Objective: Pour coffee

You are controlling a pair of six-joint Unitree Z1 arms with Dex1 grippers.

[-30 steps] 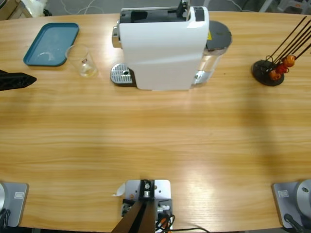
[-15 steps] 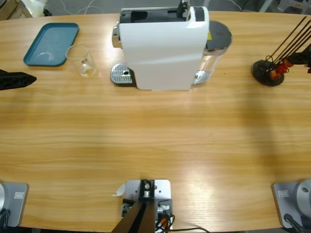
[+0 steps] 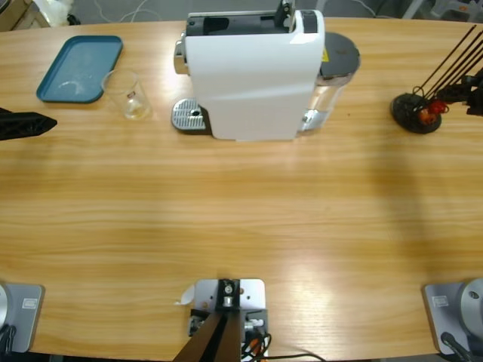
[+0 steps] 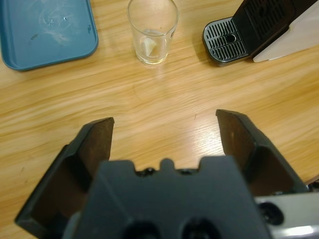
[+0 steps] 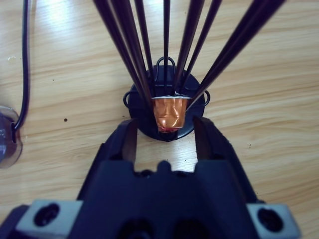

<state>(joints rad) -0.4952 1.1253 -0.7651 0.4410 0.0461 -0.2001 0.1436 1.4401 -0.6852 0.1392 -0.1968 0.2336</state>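
The small glass [image 3: 130,96] stands on the worktop [image 3: 241,219] between the blue tray [image 3: 79,68] and the white coffee machine [image 3: 253,72]. The left gripper [image 4: 164,132] hovers released before it; the right gripper [image 5: 166,134], jaws parted, flanks an orange capsule [image 5: 170,113] in the black wire rack [image 5: 167,99]

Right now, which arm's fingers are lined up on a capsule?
The right arm's fingers: open, the orange foil capsule on the black wire rack centred just ahead. The left arm's fingers, also open, face bare wood short of the clear glass.

Wooden table [image 3: 241,219] carries machine [image 3: 253,72], glass [image 3: 128,94], tray [image 3: 79,68].
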